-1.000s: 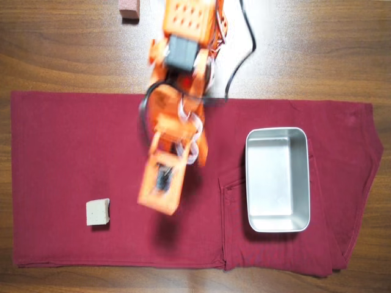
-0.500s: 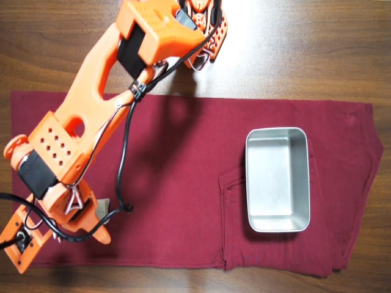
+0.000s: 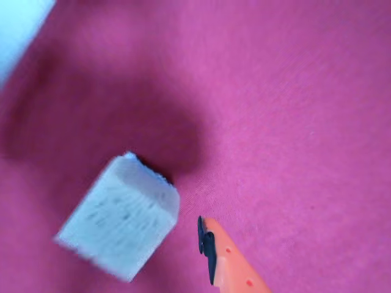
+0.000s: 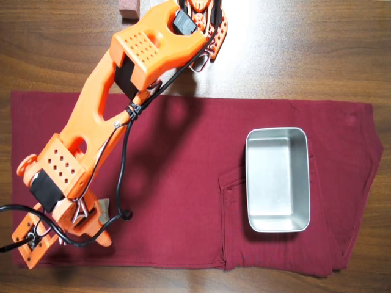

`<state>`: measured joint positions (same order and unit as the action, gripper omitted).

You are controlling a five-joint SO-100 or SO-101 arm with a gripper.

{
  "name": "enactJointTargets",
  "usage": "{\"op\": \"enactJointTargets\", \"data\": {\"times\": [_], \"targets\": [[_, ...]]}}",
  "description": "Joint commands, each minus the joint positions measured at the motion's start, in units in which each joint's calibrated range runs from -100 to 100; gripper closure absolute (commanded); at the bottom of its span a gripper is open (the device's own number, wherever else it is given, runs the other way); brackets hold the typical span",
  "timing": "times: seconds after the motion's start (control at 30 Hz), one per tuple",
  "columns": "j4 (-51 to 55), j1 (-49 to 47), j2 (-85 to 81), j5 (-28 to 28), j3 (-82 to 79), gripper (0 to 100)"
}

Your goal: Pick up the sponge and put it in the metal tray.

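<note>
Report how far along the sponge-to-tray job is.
Done: the arm has reached the left part of the red cloth in the overhead view, putting the gripper at the sponge. In hand: the approach; in the wrist view the sponge lies on the cloth beside one gripper finger, not visibly clamped. Left: grasp, lift, carry across and release into the metal tray, which is empty.
</note>
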<state>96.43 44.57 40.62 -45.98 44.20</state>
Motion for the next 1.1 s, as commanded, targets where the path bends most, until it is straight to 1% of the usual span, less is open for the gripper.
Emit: {"op": "enactJointTargets", "data": {"times": [0.0, 0.17, 0.23, 0.27, 0.33, 0.37, 0.4, 0.53, 0.63, 0.67, 0.7, 0.77, 0.8, 0.87, 0.97, 1.0, 1.07], "targets": [[-0.8, -1.2, 0.2, 0.1, 2.3, 56], [-1.0, -1.2, 1.6, 0.4, 2.3, 60], [-1.0, -1.2, 2.0, 0.6, 2.3, 66], [-1.2, -1.4, 2.6, 0.6, 2.3, 71], [-3.2, -1.9, 3.9, 1.3, 2.3, 91], [-3.9, -2.1, 4.4, 1.7, 2.3, 97], [-4.8, -2.1, 4.7, 2.0, 2.3, 100], [-4.5, -2.3, 2.9, 2.0, 3.5, 100], [-2.1, -5.4, -7.7, 0.9, 3.4, 100], [-0.2, -7.8, -12.3, -0.6, 2.9, 100], [1.2, -10.7, -17.1, -0.7, 2.4, 100], [-0.7, -18.1, -29.1, -1.4, -6.2, 100], [-0.7, -23.0, -34.8, -1.4, -10.3, 100], [-1.7, -35.7, -46.9, -1.0, -23.2, 100], [-6.9, -55.3, -60.3, 2.6, -44.3, 100], [-7.0, -60.8, -62.6, 4.2, -49.6, 100], [-10.2, -70.2, -68.3, 5.6, -61.7, 100]]}}
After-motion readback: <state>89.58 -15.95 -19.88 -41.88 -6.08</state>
